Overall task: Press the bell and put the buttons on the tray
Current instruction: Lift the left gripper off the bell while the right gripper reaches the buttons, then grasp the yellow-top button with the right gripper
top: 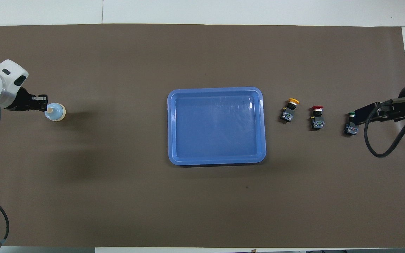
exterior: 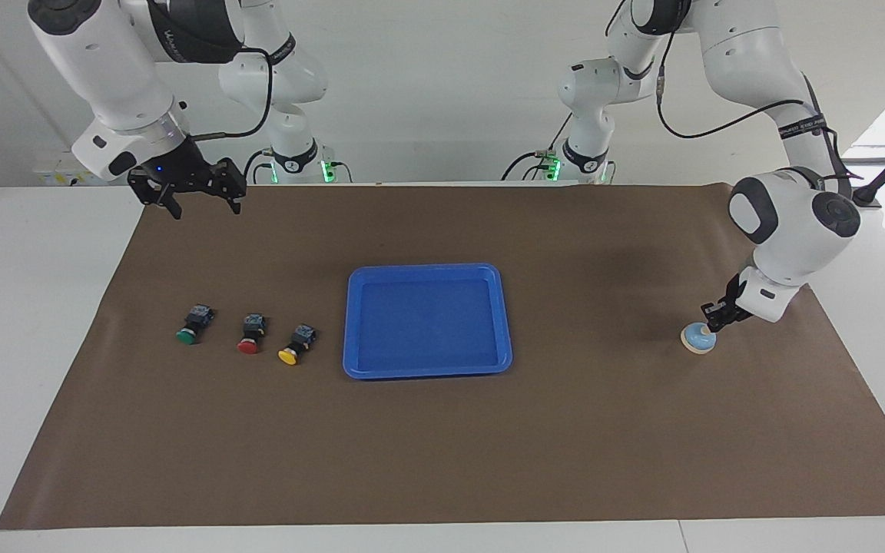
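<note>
The light blue bell [exterior: 696,339] [top: 56,112] sits on the brown mat at the left arm's end of the table. My left gripper [exterior: 711,323] [top: 43,106] is shut, its tips down on the bell's top and covering the knob in the facing view. The blue tray [exterior: 427,319] [top: 216,126] lies mid-table with nothing in it. The yellow [exterior: 290,354] [top: 290,109], red [exterior: 249,344] [top: 317,116] and green [exterior: 188,333] [top: 351,127] buttons lie on their sides in a row at the right arm's end. High over the mat's edge by its base, my right gripper [exterior: 203,206] [top: 362,114] hangs open and holds nothing.
A brown mat [exterior: 442,445] covers most of the white table. The right arm's black cable [top: 374,147] loops over the mat near the green button.
</note>
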Robot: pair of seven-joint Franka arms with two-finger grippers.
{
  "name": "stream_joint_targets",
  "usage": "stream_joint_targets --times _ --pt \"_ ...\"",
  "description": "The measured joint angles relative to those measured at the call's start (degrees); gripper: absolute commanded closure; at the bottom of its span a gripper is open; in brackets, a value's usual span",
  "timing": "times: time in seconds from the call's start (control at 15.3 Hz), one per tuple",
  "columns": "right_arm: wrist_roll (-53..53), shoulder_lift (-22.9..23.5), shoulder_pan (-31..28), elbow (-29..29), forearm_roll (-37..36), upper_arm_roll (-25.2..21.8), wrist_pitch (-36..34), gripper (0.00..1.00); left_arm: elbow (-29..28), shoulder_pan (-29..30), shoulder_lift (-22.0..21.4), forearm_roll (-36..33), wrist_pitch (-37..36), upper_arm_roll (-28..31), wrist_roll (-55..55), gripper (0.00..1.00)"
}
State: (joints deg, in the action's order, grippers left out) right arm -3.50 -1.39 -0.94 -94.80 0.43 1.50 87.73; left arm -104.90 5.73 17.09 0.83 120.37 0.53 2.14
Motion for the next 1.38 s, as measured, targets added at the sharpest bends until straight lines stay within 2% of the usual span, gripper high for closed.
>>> stream_joint_targets --times 0.07,0.13,0.2,0.33,0.39,0.85,1.11,1.38 --pt "0.0 0.0 0.0 0.0 0.0 0.0 0.0 0.00 1.8 0.0 -0.2 0.0 -2.8 -0.1 0.0 1.00" --pt "0.0 0.0 0.0 0.0 0.0 0.0 0.0 0.00 3.9 -0.1 -0.4 0.0 -6.2 -0.1 0.0 0.89" --pt "0.0 0.0 0.0 0.0 0.0 0.0 0.0 0.00 6.2 -0.1 -0.8 0.0 -9.9 -0.2 0.0 0.73" --pt "0.0 0.0 0.0 0.0 0.0 0.0 0.0 0.00 10.3 -0.3 -2.5 0.0 -17.5 -0.5 0.1 0.19" --pt "0.0 0.0 0.0 0.0 0.0 0.0 0.0 0.00 11.8 -0.5 -3.9 0.0 -20.6 -0.6 0.1 0.00" --pt "0.1 0.0 0.0 0.0 0.0 0.0 0.0 0.00 13.1 -1.6 -15.2 0.0 -34.0 -1.2 0.1 0.00" --pt "5.7 -0.2 1.4 -1.1 0.0 0.2 2.4 0.00 13.1 -2.1 -16.7 0.0 -37.3 -1.3 0.1 0.00" --pt "13.9 -2.0 4.9 -8.4 -0.1 0.4 9.0 0.00 12.9 -3.3 -16.6 0.0 -37.4 -1.4 0.1 0.00"
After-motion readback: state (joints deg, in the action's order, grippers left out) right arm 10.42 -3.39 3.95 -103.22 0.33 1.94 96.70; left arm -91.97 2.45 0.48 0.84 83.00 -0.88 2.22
